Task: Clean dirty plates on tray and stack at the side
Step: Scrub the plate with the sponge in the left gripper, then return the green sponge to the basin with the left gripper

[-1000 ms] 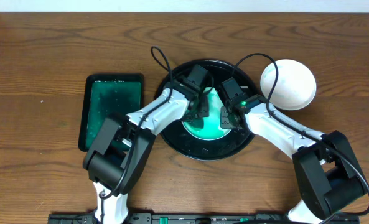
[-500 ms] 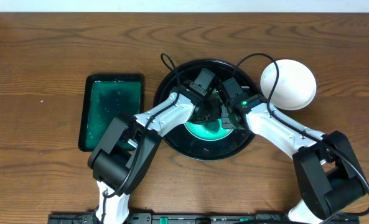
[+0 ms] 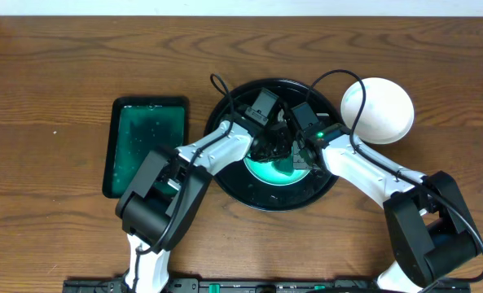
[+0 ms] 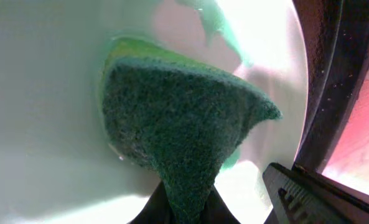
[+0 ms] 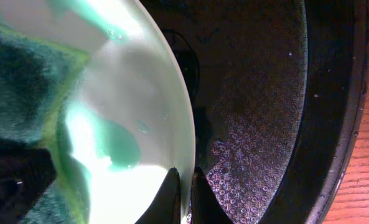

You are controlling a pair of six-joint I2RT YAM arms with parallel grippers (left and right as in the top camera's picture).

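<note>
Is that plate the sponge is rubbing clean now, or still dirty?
Still dirty: green smears show on the plate, beside the sponge pressed against it.

Dark brown wooden desk [image 3: 46, 73] with wavy grain, seen from above under even light. A pale strip of wall [image 3: 306, 6] runs along its far edge; a black rail [image 3: 94, 286] lies along the near edge.
</note>
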